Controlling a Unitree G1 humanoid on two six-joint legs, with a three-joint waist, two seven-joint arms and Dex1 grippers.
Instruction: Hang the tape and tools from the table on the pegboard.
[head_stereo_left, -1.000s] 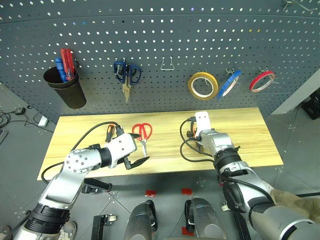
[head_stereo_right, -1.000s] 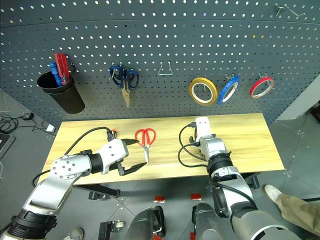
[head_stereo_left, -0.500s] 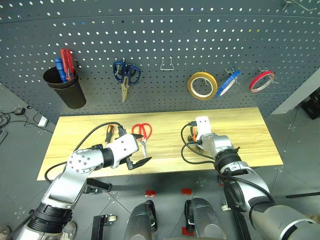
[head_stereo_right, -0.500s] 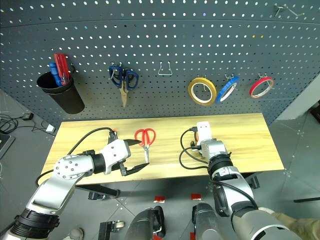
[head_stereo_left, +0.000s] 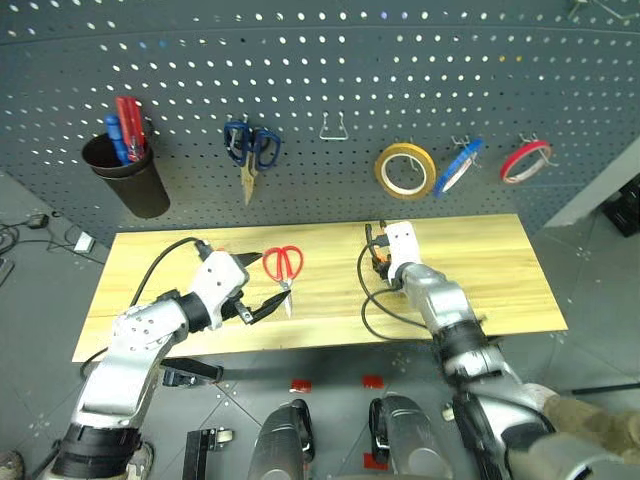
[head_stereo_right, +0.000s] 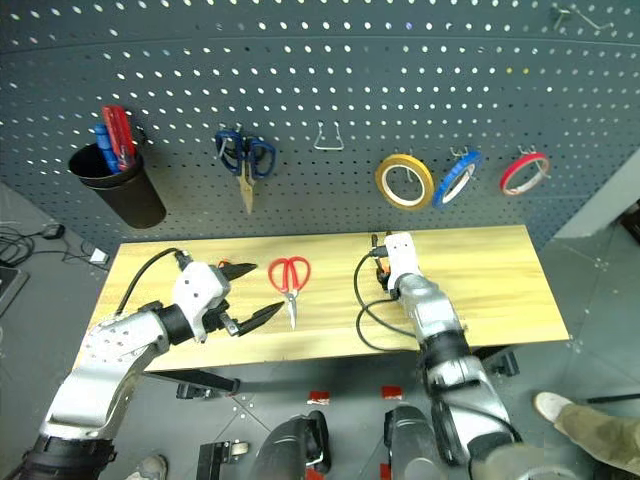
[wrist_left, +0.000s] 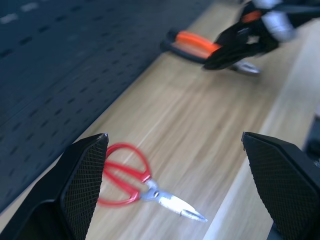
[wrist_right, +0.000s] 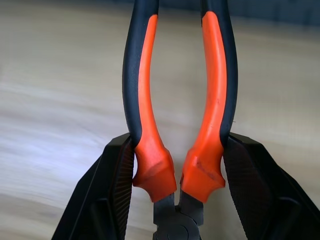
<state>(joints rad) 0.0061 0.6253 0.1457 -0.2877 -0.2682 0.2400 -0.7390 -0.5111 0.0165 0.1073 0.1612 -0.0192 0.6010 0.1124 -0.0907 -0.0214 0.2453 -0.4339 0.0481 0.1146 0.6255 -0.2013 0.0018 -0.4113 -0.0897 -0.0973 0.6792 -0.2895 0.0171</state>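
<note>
The orange-and-black pliers (wrist_right: 145, 75) sit clamped between my right gripper's (wrist_right: 177, 150) fingers (wrist_right: 107, 195), handles pointing away over the table (head_stereo_left: 480, 270). In the head views that gripper lies under its white wrist block (head_stereo_left: 401, 240) right of the table's middle, near the back edge. My left gripper (head_stereo_right: 262, 291) hovers wide open just left of the red-handled scissors (head_stereo_left: 282, 265), which lie flat on the wood and show between its fingers (wrist_left: 82, 185) in the left wrist view. A bit of orange-and-black handle (head_stereo_right: 224, 267) peeks out by the left wrist. The blue tape (head_stereo_left: 458, 165) hangs on the pegboard (head_stereo_left: 330, 60).
On the pegboard hang a black cup with red and blue drivers (head_stereo_left: 128, 172), blue-handled scissors (head_stereo_left: 252, 150), a bare metal hook (head_stereo_left: 334, 127), a yellow tape roll (head_stereo_left: 405, 171) and a red tape roll (head_stereo_left: 524, 160). Black cables trail from both wrists across the table.
My right gripper has closed on the pliers and risen a little towards the pegboard. My left gripper has drawn back to the left and rolled, still open.
</note>
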